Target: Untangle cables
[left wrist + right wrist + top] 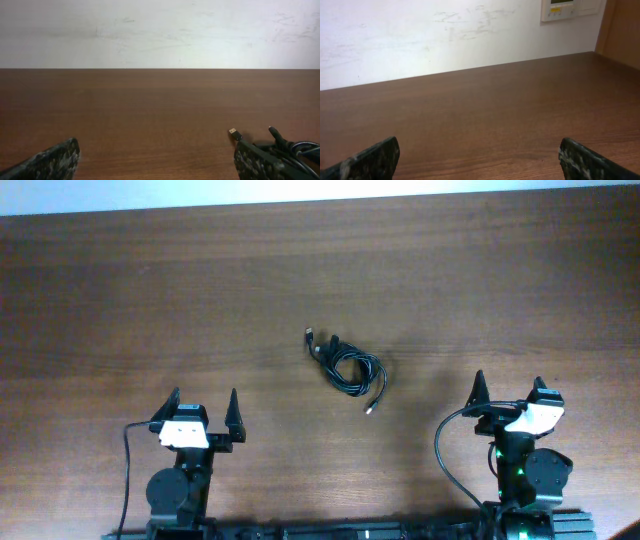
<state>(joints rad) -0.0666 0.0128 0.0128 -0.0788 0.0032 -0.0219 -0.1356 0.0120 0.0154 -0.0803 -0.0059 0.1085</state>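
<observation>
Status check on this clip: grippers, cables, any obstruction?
Left gripper open, empty. Right gripper open, empty. Cables in one tangled bundle, untouched. Nothing in the way.

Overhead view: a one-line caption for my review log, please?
Tangled cables lie untouched ahead of the open left gripper and open right gripper.

Table (150, 280): dark brown wood grain.
Wall (160, 30): white, scuffed.
Wall panel (568, 9): white, mounted upper right in the right wrist view.

Just right of the left gripper (156, 147), the cables (295, 149) lie partly hidden behind its right finger (257, 162) and cut off by the frame's lower corner. From overhead, individual cords are too small to separate.
</observation>
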